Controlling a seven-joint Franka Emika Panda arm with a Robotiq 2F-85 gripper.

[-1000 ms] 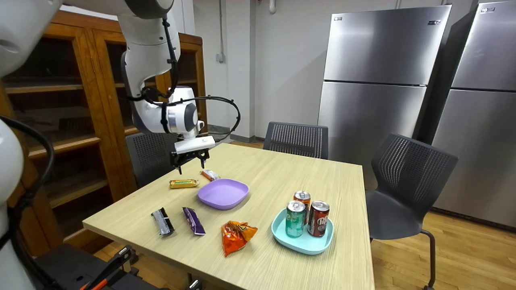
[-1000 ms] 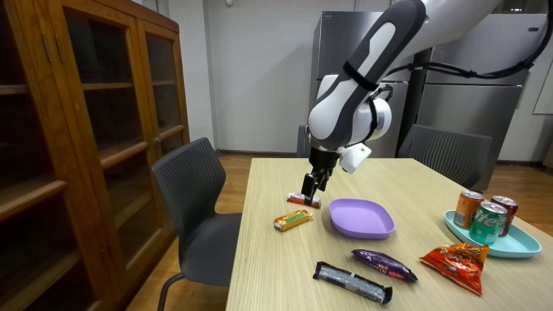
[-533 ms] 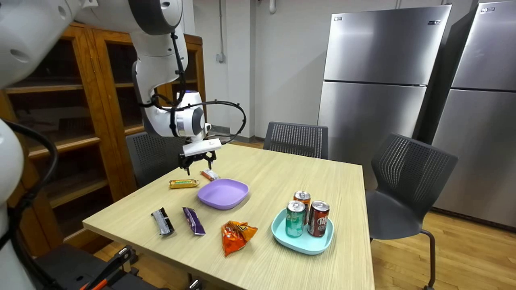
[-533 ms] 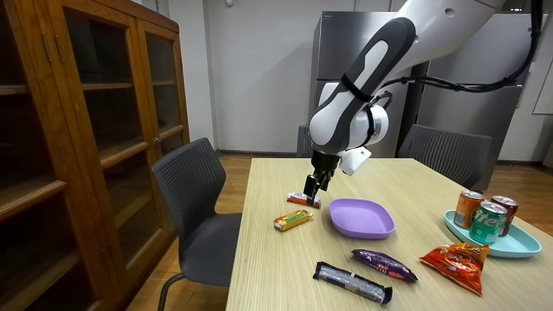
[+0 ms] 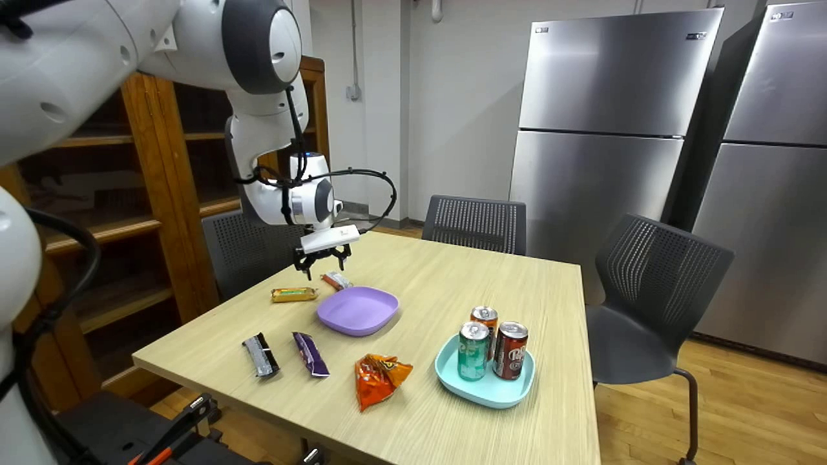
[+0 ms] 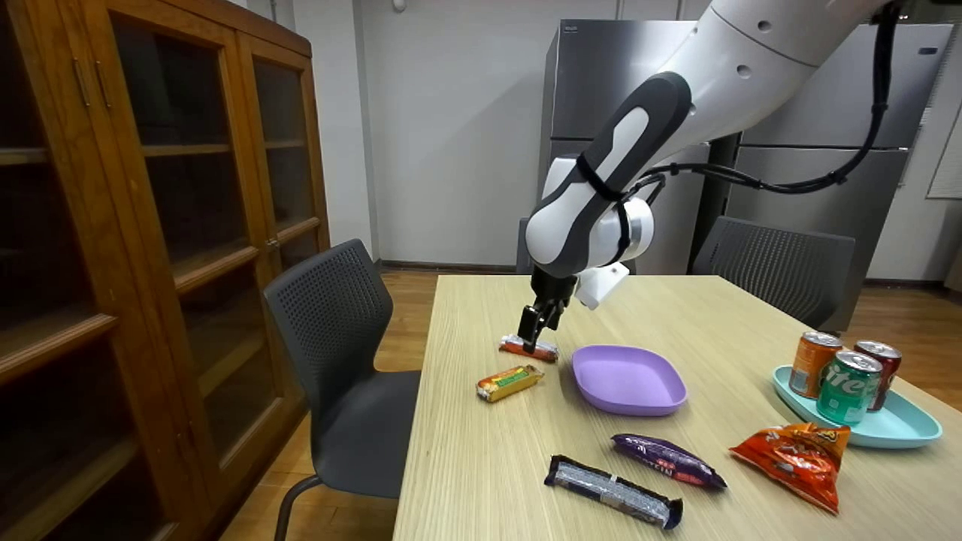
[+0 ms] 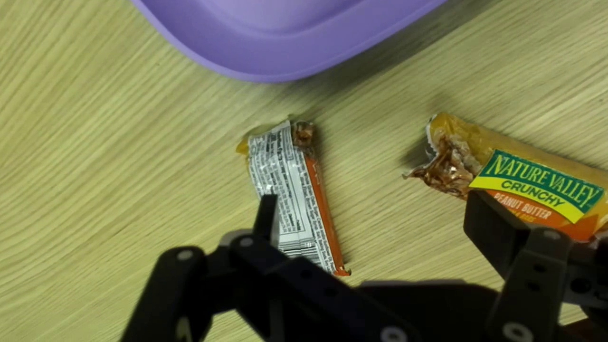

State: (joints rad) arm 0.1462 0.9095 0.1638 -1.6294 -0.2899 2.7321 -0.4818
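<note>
My gripper (image 7: 373, 202) is open with nothing between its fingers, above the table. It also shows in both exterior views (image 5: 325, 272) (image 6: 539, 340). A silver-and-orange wrapped bar (image 7: 297, 190) lies just below it, in both exterior views too (image 5: 336, 280) (image 6: 549, 352). In the wrist view the left finger overlaps this bar's left edge. The right finger overlaps a yellow Nature Valley bar (image 7: 536, 175), which lies on the table (image 5: 294, 294) (image 6: 509, 383). A purple plate (image 7: 285, 59) sits beside both bars (image 5: 358, 310) (image 6: 629, 379).
A black-and-silver bar (image 6: 612, 490), a purple bar (image 6: 669, 460) and an orange chip bag (image 6: 798, 462) lie on the table. A turquoise plate (image 5: 488, 395) holds a green can (image 5: 473, 352), an orange can (image 5: 484, 314) and a dark red can (image 5: 510, 352). Chairs (image 5: 475, 223) surround the table.
My gripper has moved right in an exterior view, over the silver-and-orange bar. It stays open. The things on the table have not moved.
</note>
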